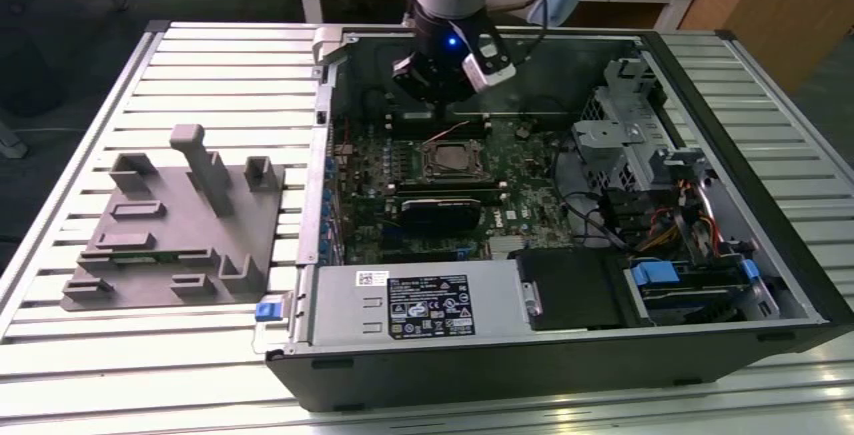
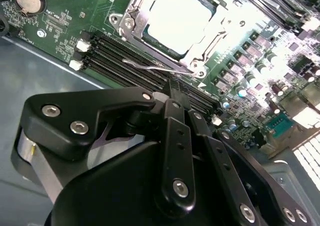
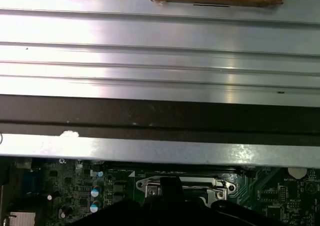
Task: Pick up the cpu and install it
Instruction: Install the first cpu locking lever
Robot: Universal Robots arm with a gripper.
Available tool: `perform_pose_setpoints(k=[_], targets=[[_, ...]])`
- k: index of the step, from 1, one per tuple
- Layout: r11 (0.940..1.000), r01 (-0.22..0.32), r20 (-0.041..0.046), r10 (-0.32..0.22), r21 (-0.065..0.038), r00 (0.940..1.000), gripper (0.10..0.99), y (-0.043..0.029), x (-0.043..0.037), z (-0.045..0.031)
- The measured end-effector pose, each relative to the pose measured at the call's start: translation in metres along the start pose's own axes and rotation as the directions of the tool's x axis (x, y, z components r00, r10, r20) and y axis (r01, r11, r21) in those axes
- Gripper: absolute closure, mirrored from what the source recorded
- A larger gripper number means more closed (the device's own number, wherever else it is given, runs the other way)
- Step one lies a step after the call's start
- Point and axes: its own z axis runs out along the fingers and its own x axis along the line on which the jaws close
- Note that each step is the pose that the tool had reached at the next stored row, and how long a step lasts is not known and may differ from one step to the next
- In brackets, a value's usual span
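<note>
The cpu (image 2: pixel 175 18) lies flat in the motherboard socket (image 1: pixel 451 160), its pale top glaring under the light, with the metal socket frame (image 2: pixel 200 60) around it. My gripper (image 2: pixel 171 89) hovers just above the socket's edge, over the memory slots (image 2: pixel 115 55), apart from the chip. Its fingers meet at one tip with nothing between them. In the exterior view the gripper (image 1: pixel 447 105) hangs inside the open computer case (image 1: pixel 561 355), just behind the socket. A thin wire lever (image 2: pixel 150 65) lies along the socket's side.
A grey moulded tray (image 1: pixel 174 225) with upright blocks sits on the slatted table at the exterior view's left. Inside the case are a smooth black upright module (image 1: pixel 441 210), a power supply (image 1: pixel 414 300), drive cages (image 1: pixel 654 165) and loose cables (image 1: pixel 694 225).
</note>
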Motion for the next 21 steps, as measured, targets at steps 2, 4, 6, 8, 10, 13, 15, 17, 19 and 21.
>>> perform_pose_setpoints(k=[2,4,6,8,10,13,15,17,19,21], targets=[[1.0,0.0,0.0,0.0,0.0,1.0,0.98,0.0,-0.0017,0.0009],[1.0,0.0,0.0,0.0,0.0,1.0,0.98,0.0001,-0.0032,0.0016],[1.0,0.0,0.0001,0.0,0.0,1.0,0.98,0.0001,-0.0048,0.0023],[1.0,0.0,0.0,0.0,0.0,1.0,0.98,0.0001,-0.0064,0.0031],[1.0,0.0,0.0,0.0,0.0,1.0,0.98,0.0,-0.008,0.0041],[1.0,0.0,0.0001,0.0,0.001,1.0,0.98,-0.0002,-0.0099,0.0066],[1.0,0.0,0.0001,0.0,0.001,1.0,0.98,-0.0003,-0.0112,0.008],[1.0,0.0,0.0,0.0,0.001,1.0,0.98,-0.0003,-0.0125,0.0089],[1.0,0.0,-0.0001,0.0,0.001,1.0,0.98,-0.0002,-0.0138,0.0095],[1.0,0.0,0.0,0.0,0.001,1.0,0.98,-0.0002,-0.015,0.0103]])
